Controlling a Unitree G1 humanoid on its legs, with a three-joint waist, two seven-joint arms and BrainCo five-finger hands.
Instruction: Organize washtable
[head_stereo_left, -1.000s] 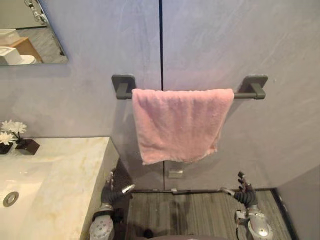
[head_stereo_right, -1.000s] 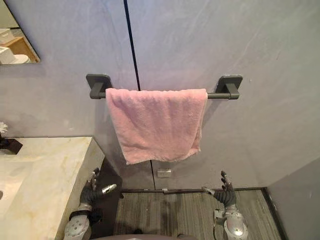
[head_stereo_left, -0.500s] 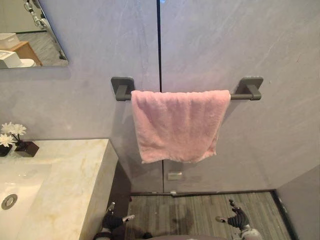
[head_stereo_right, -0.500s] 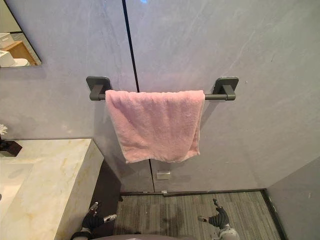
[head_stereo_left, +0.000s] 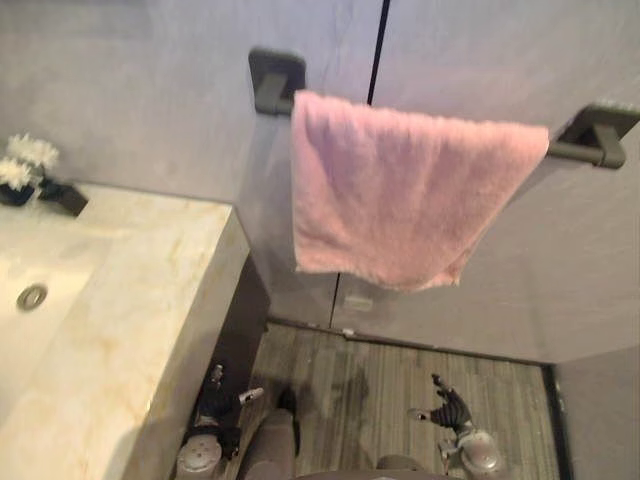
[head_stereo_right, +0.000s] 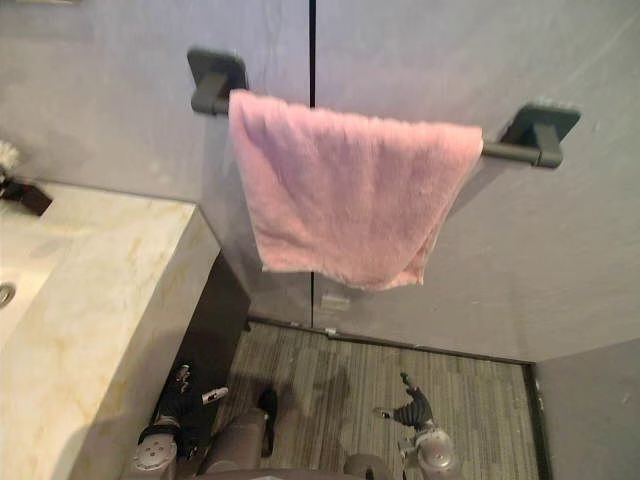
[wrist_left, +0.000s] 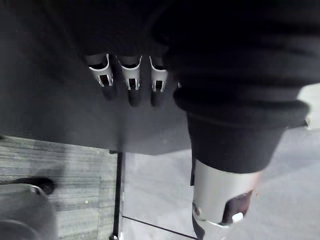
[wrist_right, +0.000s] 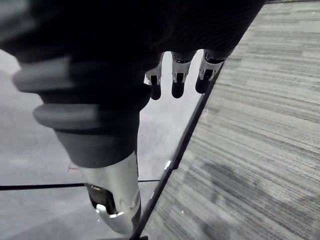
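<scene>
A pink towel hangs folded over a dark towel bar on the grey wall. The marble washtable runs along the left, with a sink drain in its basin. My left hand hangs low beside the washtable's dark side panel, open and empty; the left wrist view has its fingers straight against that panel. My right hand hangs low over the striped floor, also open and empty, its fingers relaxed. Both hands are far below the towel.
White flowers in a dark holder stand at the washtable's back by the wall. A small wall plate sits under the towel. The grey striped floor lies between the washtable and a wall at the right.
The camera has tilted and shifted, so the towel and bar sit higher and slanted. Both hands have dropped from about a second ago and stay low, open and empty.
</scene>
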